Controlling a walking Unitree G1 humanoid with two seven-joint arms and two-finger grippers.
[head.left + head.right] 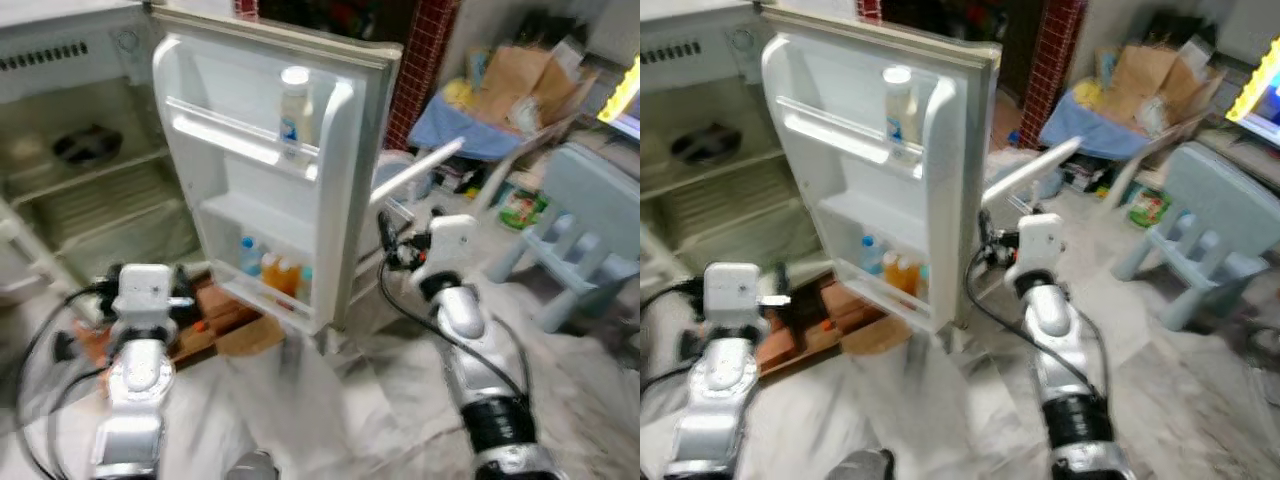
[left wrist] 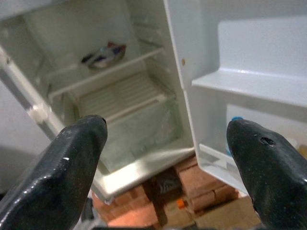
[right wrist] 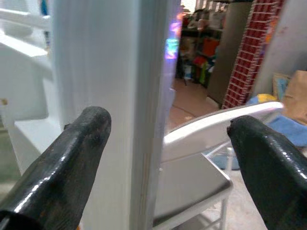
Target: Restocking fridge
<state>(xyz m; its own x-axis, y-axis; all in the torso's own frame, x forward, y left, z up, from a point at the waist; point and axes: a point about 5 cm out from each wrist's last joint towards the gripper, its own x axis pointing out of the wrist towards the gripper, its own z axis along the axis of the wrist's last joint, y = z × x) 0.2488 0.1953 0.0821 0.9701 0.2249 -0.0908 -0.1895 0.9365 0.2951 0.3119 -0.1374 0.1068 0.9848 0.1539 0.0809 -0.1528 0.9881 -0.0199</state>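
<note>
My right gripper (image 3: 165, 139) is spread wide beside the fridge door (image 1: 330, 180) edge, left gripper (image 2: 165, 143) open too, so shoving clumsily could rattle the bottles (image 1: 280, 272) off its bottom shelf.

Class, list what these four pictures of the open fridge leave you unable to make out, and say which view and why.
- Dark item on the fridge shelf: blurred in the eye views, too small in the left wrist view.
- Label of the white bottle: too small, blurred.
- Bottom door-shelf bottles: lower halves hidden by the rail.
- Fridge door inner side: right wrist view sees its edge.
</note>
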